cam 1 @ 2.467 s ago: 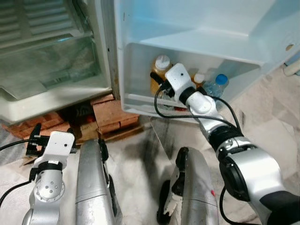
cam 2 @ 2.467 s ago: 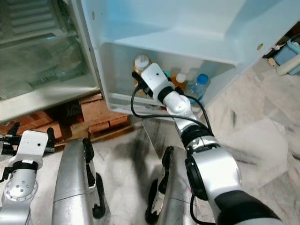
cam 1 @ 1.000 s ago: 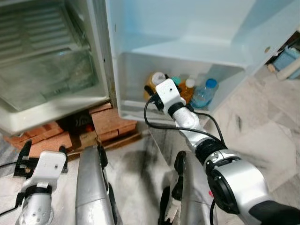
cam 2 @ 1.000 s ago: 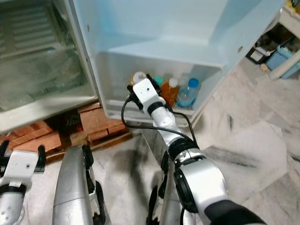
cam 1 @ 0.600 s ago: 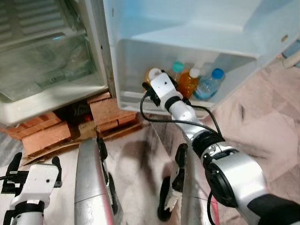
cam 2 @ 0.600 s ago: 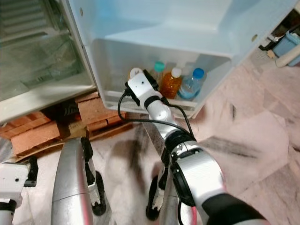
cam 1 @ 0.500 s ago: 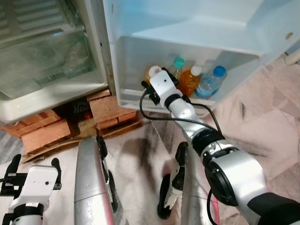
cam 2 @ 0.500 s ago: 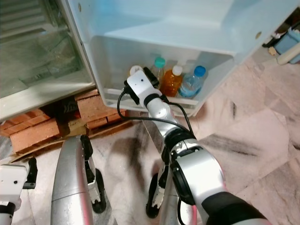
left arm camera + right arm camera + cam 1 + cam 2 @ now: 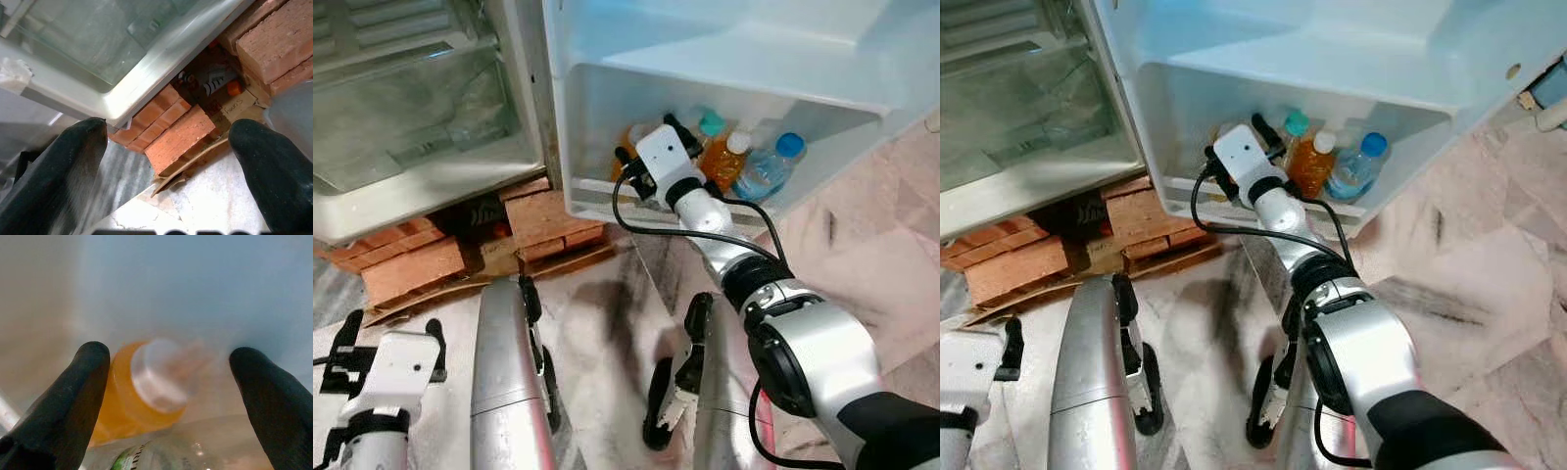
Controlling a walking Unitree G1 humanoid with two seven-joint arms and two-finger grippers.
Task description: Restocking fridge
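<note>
The white plastic door shelf (image 9: 597, 201) of the open fridge already holds an amber juice bottle with a white cap (image 9: 142, 391), a teal-capped bottle (image 9: 1295, 127), an orange white-capped bottle (image 9: 1310, 162) and a clear blue-capped water bottle (image 9: 1356, 166), so the restocking looks well advanced. The right gripper (image 9: 166, 396) hovers over the amber bottle, fingers spread and touching nothing. The left wrist view shows red bricks (image 9: 181, 132) under the fridge, framed by the left gripper (image 9: 166, 161), fingers apart and idle.
</note>
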